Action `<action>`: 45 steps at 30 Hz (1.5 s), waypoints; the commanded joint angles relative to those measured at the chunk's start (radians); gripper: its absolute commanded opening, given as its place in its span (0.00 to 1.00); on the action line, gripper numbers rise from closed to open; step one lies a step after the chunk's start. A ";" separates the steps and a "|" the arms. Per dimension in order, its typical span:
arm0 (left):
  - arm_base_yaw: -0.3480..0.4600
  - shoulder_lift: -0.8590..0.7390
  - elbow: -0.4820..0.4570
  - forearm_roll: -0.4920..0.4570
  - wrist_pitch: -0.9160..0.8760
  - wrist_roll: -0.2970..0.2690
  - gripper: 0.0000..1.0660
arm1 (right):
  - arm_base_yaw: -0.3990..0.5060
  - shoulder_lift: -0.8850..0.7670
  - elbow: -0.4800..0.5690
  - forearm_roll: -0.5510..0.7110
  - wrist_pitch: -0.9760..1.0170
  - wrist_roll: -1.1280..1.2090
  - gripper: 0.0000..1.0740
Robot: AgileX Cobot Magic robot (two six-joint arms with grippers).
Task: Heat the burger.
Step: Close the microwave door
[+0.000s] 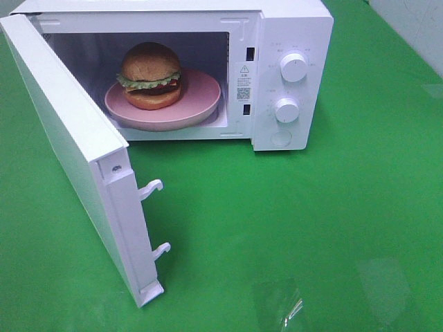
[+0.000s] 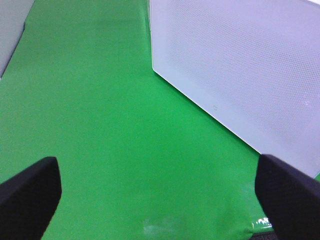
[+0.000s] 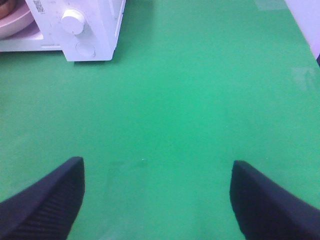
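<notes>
Burger (image 1: 151,76) rests on pink plate (image 1: 202,107) inside open white microwave (image 1: 294,28) on green table (image 1: 311,228).
The door (image 1: 62,138) stands swung wide to the left of the cavity, 2 latch hooks (image 1: 152,188) jutting from its free edge, and 2 round knobs (image 1: 294,68) are stacked on the control panel to the right. The left gripper (image 2: 159,195) hovers over the table just beside the door's perforated panel, jaws spread wide with nothing between them; the right gripper (image 3: 160,197) hangs over the same table, facing the microwave's knob side from well apart, jaws likewise spread and empty.
</notes>
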 commanded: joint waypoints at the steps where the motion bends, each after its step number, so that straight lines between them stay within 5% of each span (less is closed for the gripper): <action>1: 0.002 -0.016 0.002 -0.006 -0.013 0.001 0.92 | -0.018 -0.072 0.001 0.001 0.000 0.000 0.71; 45: 0.002 -0.013 0.002 -0.006 -0.013 0.001 0.92 | -0.018 -0.133 0.003 0.001 0.000 0.000 0.71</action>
